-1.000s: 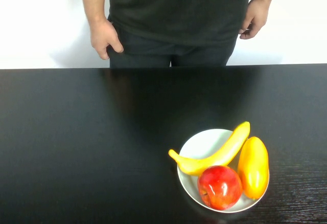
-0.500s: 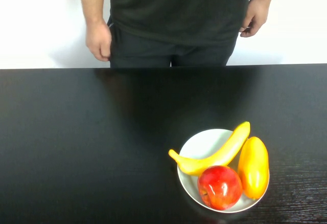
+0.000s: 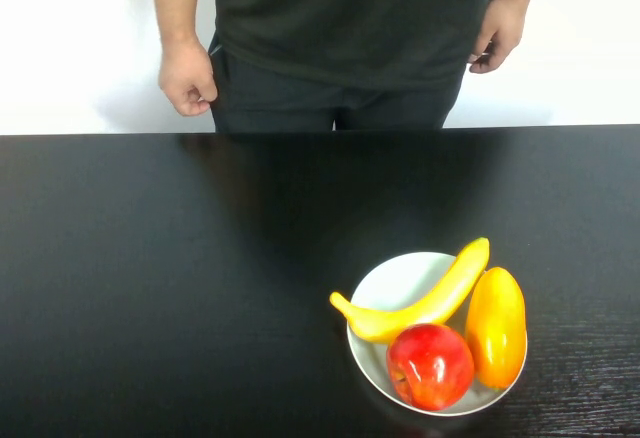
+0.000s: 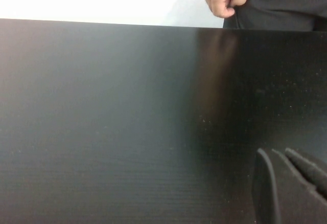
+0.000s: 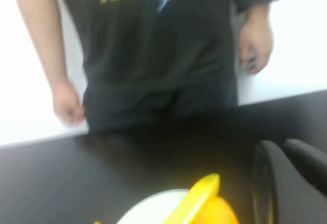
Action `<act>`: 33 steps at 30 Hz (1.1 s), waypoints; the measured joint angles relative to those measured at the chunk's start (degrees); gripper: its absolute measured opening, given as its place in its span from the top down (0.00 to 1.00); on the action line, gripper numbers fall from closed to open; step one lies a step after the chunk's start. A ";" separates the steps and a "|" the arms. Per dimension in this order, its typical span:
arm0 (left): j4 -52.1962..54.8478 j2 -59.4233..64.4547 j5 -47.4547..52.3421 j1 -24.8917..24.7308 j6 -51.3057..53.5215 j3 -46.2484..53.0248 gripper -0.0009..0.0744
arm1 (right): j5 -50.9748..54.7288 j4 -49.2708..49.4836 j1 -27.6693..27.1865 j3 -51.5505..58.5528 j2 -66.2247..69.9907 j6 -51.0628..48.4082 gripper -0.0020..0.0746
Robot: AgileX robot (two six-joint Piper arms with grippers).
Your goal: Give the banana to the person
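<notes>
The left gripper point(image 4: 288, 188) shows only as dark finger parts low over bare black table point(image 3: 150, 278); whether it is apart or together cannot be told. The right gripper point(image 5: 288, 180) hangs near the bowl, its state likewise unclear. The banana point(image 3: 425, 298) lies in the white bowl point(image 3: 395, 283) at the near right, touching the red apple point(image 3: 430, 366) and an orange-yellow oval fruit point(image 3: 496, 326). The person point(image 3: 340, 28) stands beyond the table's far edge, hands at their sides.

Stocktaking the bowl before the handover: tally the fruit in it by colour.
Yellow: 1, the banana
Yellow-orange: 1, the oval fruit
Red: 1, the apple
Total: 3, all in the white bowl
</notes>
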 joint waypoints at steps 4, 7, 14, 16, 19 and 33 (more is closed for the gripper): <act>0.00 0.00 0.00 0.00 0.00 0.00 0.99 | 6.35 -2.21 0.00 -7.59 9.44 -1.26 0.99; 0.00 0.00 0.00 0.00 0.00 0.00 0.99 | 12.04 -4.69 0.00 -13.24 17.20 -1.48 0.99; 0.00 0.00 0.00 0.00 0.00 0.00 0.99 | 26.12 -11.38 0.00 -24.82 35.11 -1.48 0.99; 0.00 0.00 0.00 0.00 0.00 0.00 0.99 | 30.15 -12.79 0.00 -28.42 40.47 -2.16 0.99; 0.00 0.00 0.00 0.00 0.00 0.00 0.99 | 33.33 -14.08 1.16 -32.85 47.33 -4.11 0.99; 0.00 0.00 0.00 0.00 0.00 0.00 0.99 | 34.57 -39.27 25.05 -51.69 74.45 -8.41 0.80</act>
